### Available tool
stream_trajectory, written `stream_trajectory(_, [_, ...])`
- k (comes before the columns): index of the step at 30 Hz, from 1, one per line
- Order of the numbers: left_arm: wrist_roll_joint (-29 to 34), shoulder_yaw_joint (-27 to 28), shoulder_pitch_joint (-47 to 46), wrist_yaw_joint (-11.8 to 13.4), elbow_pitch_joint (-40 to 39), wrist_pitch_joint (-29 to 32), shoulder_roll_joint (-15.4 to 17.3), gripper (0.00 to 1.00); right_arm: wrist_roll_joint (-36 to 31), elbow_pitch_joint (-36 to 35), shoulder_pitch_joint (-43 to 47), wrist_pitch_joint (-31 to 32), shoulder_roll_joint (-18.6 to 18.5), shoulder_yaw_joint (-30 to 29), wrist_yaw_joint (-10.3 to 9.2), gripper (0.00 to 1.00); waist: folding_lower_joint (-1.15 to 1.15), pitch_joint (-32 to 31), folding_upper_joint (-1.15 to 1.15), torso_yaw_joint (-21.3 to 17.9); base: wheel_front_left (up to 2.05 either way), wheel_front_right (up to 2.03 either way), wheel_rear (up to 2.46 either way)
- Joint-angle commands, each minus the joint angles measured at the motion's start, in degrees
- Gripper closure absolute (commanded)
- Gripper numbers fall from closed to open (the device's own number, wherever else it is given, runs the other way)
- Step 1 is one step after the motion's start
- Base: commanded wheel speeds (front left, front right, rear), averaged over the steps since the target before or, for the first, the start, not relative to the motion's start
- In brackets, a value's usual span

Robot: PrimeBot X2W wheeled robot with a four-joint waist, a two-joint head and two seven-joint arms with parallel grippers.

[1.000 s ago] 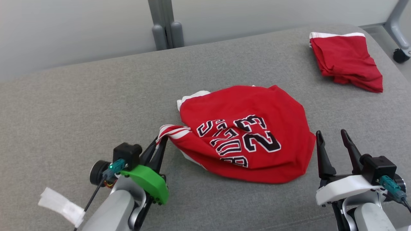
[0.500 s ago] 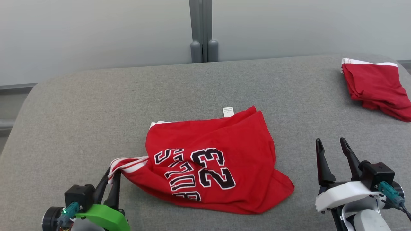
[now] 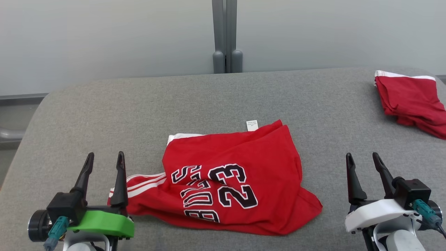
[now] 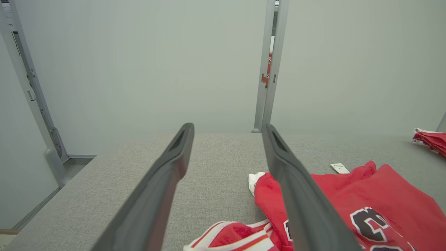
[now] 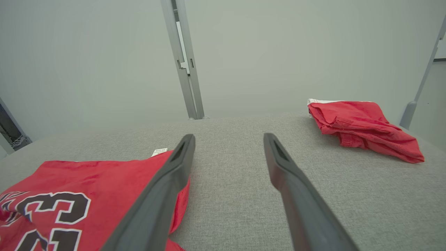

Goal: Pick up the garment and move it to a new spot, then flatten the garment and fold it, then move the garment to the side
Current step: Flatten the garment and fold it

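The garment (image 3: 230, 184) is a red jersey with black and white "BULLS 23" lettering and white-striped trim, lying crumpled in the middle of the grey padded table (image 3: 139, 115). It shows at the lower right of the left wrist view (image 4: 366, 202) and at the lower left of the right wrist view (image 5: 76, 198). My left gripper (image 3: 104, 158) stands open just left of the striped trim, with nothing between its fingers (image 4: 167, 181). My right gripper (image 3: 362, 158) is open to the right of the jersey, apart from it.
A second red garment (image 3: 411, 101) with a white band lies bunched at the table's far right corner, also seen in the right wrist view (image 5: 362, 129). A grey post (image 3: 226, 38) stands behind the table against a pale wall. The table's left edge drops to the floor (image 3: 10, 139).
My left gripper has opened and let go of the striped trim, which now lies on the table. The head camera has swung, shifting the whole picture. The right gripper has stayed open.
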Motion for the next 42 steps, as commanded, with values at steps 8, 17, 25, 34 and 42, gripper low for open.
stream_trajectory(8, [5.20,5.71,3.75,-3.55,-1.60,0.00,-1.85,0.00,-0.20,0.29,1.35,-0.14,-0.22,0.04,-0.11,0.00,0.00,-0.14,0.00,1.29,0.00,0.00,0.00])
stream_trajectory(17, [7.87,11.08,5.64,-6.38,-1.76,-0.01,-4.62,0.00,0.05,4.80,-0.97,-0.14,-1.42,4.41,-0.11,0.00,0.00,-0.11,0.00,2.13,0.00,0.00,0.00])
stream_trajectory(25, [10.06,12.32,5.36,-8.49,-0.93,-0.01,-7.25,0.00,0.07,13.22,-8.93,1.74,-3.30,10.82,-0.12,0.00,0.00,0.88,0.00,4.07,0.00,0.00,0.00])
stream_trajectory(34, [11.47,12.32,3.20,-10.10,-0.09,-0.01,-9.25,0.00,1.36,27.18,-17.61,3.02,-5.17,13.18,-0.12,0.00,0.00,3.89,0.00,7.87,0.00,0.00,0.00])
stream_trajectory(42, [12.46,11.84,1.71,-11.11,0.91,-0.01,-10.45,0.00,3.17,39.55,-21.70,2.33,-4.43,13.95,-0.12,0.00,0.00,5.43,0.00,10.59,0.00,0.00,0.00])
